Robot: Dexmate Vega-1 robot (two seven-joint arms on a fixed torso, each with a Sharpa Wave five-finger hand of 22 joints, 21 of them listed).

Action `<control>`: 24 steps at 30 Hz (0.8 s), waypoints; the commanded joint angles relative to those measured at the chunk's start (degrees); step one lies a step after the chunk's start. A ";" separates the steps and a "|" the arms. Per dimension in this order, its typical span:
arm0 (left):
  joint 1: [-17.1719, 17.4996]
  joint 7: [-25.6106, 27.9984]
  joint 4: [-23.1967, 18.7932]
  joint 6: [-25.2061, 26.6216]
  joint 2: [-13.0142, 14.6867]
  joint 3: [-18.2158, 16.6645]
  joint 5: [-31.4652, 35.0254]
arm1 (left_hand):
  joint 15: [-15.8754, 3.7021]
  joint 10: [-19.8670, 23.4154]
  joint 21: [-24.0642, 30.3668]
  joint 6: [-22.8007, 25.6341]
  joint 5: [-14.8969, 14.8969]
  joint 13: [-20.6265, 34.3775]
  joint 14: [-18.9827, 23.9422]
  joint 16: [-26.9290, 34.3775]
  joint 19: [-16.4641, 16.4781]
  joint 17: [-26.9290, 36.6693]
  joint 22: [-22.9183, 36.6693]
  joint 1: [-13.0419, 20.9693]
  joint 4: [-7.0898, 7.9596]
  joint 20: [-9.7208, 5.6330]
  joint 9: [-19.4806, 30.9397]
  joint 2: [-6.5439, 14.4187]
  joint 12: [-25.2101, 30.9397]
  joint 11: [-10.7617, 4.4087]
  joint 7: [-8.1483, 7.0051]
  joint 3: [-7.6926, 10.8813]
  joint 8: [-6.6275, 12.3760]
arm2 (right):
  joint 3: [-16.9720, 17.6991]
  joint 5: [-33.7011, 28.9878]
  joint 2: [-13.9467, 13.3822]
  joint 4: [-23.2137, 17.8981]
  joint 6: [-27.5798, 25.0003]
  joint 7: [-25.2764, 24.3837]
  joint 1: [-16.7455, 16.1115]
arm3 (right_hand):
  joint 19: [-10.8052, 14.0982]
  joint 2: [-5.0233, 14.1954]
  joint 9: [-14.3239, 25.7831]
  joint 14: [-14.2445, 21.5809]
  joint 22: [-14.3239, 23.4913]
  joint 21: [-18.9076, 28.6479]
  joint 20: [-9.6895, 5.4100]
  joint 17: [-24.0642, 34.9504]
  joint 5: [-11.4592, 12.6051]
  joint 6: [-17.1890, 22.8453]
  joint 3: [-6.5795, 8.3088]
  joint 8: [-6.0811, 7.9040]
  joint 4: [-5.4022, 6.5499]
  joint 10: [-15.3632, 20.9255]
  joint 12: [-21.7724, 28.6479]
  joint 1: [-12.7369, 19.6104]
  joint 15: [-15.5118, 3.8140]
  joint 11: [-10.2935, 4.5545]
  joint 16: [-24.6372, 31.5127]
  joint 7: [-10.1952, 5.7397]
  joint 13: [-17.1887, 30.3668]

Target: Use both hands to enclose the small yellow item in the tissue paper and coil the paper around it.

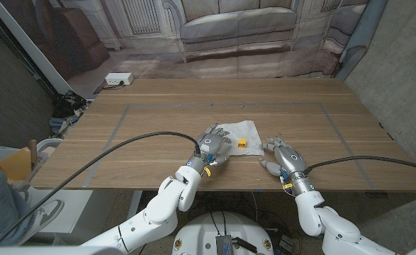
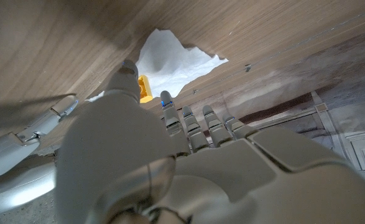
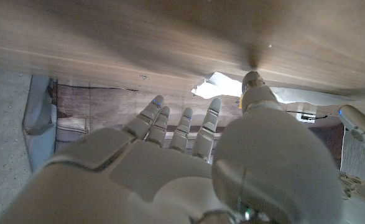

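**Both hands at the tissue, nothing gripped**

Your right hand [image 1: 282, 155] sits nearest you, fingers spread and holding nothing, just beside the tissue paper [image 1: 237, 133]. Your left hand [image 1: 214, 146] rests over the paper's left part, fingers apart, with no grip showing. The small yellow item [image 1: 242, 143] lies on the paper between your hands, uncovered, on the wooden table [image 1: 158, 106]
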 commanded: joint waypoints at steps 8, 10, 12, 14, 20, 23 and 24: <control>-0.07 1.79 2.22 -0.79 -0.15 0.47 -0.63 | -4.33 0.81 0.21 0.50 0.56 -0.08 0.55 0.38 -0.60 0.01 0.12 -0.08 -0.10 -0.38 0.16 0.19 0.22 -0.27 -0.21 -0.02 0.31 | -1.59 -1.32 0.90 1.68 0.01 -1.24 0.74 | 0.57 -0.64 0.11 0.17 0.09 0.39 0.23 0.22 0.68 0.48 0.11 -0.13 0.45 0.16 0.05 0.17 -0.13 -0.03 0.10 0.03 0.12; -0.18 1.91 2.38 -1.04 -0.11 0.42 -1.09 | -4.29 0.82 0.23 0.63 0.56 -0.08 0.54 0.37 -0.59 0.01 0.12 -0.06 -0.10 -0.35 0.16 0.23 0.22 -0.24 -0.21 0.00 0.35 | -1.96 -1.95 1.13 1.98 -0.11 -1.70 0.86 | 0.54 -0.67 0.11 0.16 0.09 0.38 0.24 0.22 0.73 0.44 0.09 -0.19 0.46 0.03 0.00 0.20 -0.18 0.06 0.08 0.03 0.12; -0.27 2.17 2.56 -1.23 -0.08 0.39 -1.41 | -4.24 0.85 0.24 0.62 0.57 -0.08 0.58 0.38 -0.56 0.02 0.12 -0.04 -0.11 -0.30 0.16 0.26 0.22 -0.27 -0.08 0.01 0.34 | -2.34 -2.60 1.25 2.21 -0.22 -1.99 1.00 | 0.56 -0.69 0.11 0.16 0.09 0.39 0.24 0.22 0.76 0.42 0.08 -0.23 0.46 -0.01 -0.02 0.22 -0.16 0.07 0.07 0.03 0.13; -0.34 2.32 2.65 -1.43 -0.01 0.29 -1.91 | -4.30 0.96 0.27 0.70 0.57 -0.08 0.60 0.38 -0.51 0.02 0.12 -0.03 -0.10 -0.36 0.16 0.30 0.26 -0.30 -0.22 0.02 0.36 | -2.71 -3.18 1.38 2.42 -0.20 -2.29 1.13 | 0.50 -0.72 0.11 0.16 0.09 0.37 0.26 0.22 0.80 0.39 0.07 -0.27 0.46 0.06 0.00 0.24 -0.17 0.14 0.07 0.03 0.13; -0.55 2.73 2.92 -1.66 0.14 0.16 -2.83 | -4.28 1.17 0.29 0.94 0.56 -0.07 0.75 0.43 -0.50 0.03 0.12 -0.07 -0.05 -0.30 0.17 0.42 0.31 -0.18 -0.08 0.02 0.42 | -3.80 -4.66 1.89 3.49 0.85 -3.28 2.00 | 0.42 -1.04 0.10 0.07 0.09 0.35 0.45 0.25 1.04 -0.22 -0.13 -0.69 0.50 -0.46 -0.21 0.24 -0.34 0.56 0.00 0.07 0.15; -0.70 2.89 3.02 -1.70 0.22 0.17 -3.05 | -4.28 1.23 0.31 1.03 0.56 -0.07 0.77 0.43 -0.47 0.04 0.13 -0.10 -0.02 -0.30 0.17 0.46 0.31 -0.28 -0.08 0.01 0.44 | -4.11 -5.22 2.44 4.18 1.15 -3.90 2.55 | 0.44 -1.16 0.10 0.25 0.10 0.36 0.69 0.26 1.15 -0.46 -0.22 -0.86 0.54 -0.49 -0.22 0.21 -0.09 0.59 0.07 0.07 0.17; -0.74 2.94 3.05 -1.69 0.25 0.18 -3.08 | -4.25 1.22 0.31 1.05 0.56 -0.07 0.78 0.43 -0.48 0.04 0.13 -0.11 -0.02 -0.24 0.17 0.47 0.31 -0.25 -0.05 0.01 0.44 | -4.15 -5.31 2.56 4.41 1.33 -4.12 2.70 | 0.47 -1.19 0.10 0.36 0.10 0.38 0.73 0.27 1.18 -0.52 -0.24 -0.90 0.55 -0.46 -0.21 0.20 -0.03 0.52 0.11 0.06 0.17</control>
